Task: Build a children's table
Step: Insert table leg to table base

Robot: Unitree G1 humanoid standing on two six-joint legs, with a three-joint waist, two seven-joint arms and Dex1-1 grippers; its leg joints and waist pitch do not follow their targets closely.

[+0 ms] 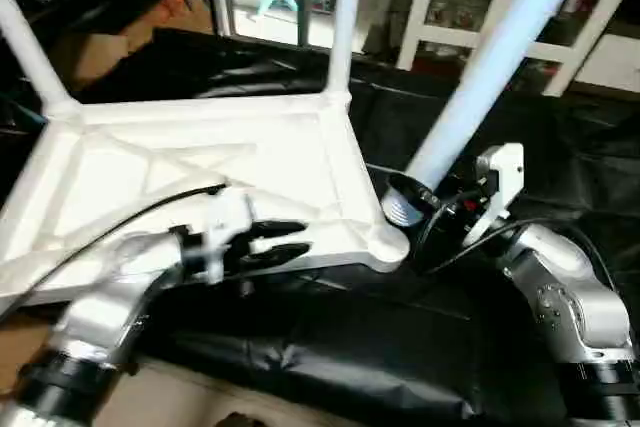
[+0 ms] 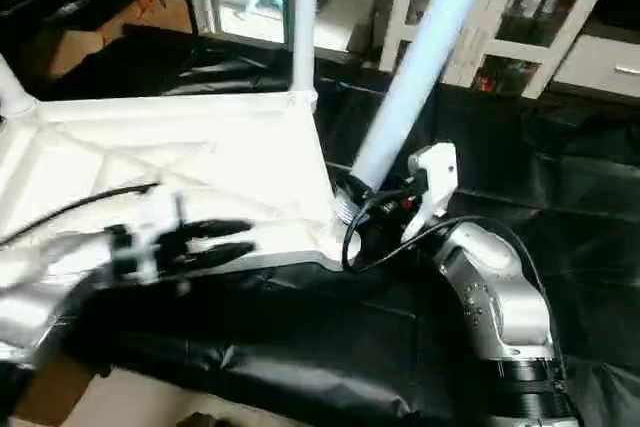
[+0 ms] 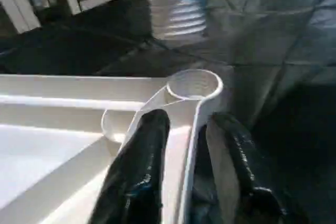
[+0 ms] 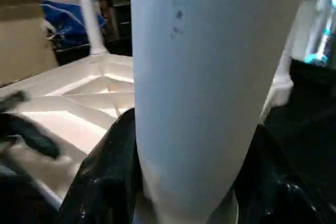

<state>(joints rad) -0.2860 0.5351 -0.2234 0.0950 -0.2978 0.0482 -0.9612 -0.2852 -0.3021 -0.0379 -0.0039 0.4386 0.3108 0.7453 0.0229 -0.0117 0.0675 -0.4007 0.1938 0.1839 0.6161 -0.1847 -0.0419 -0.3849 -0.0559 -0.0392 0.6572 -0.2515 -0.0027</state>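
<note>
Your right gripper (image 1: 420,199) is clamped around a white leg (image 1: 500,57), its threaded end poised just above the tabletop's (image 1: 180,172) near corner socket (image 3: 193,84). Your left gripper (image 1: 275,240) straddles the tabletop's near rim just beside that socket, fingers (image 3: 139,166) parted either side of it. Beyond both grippers, two legs (image 1: 345,17) stand upright in the far corners.

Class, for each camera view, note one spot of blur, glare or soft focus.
Left eye view: left gripper motion-smeared. Right eye view: held leg washed pale by light. Left wrist view: fingers soft, empty corner socket clearer. Right wrist view: leg too close, featureless; tabletop behind hazy.
</note>
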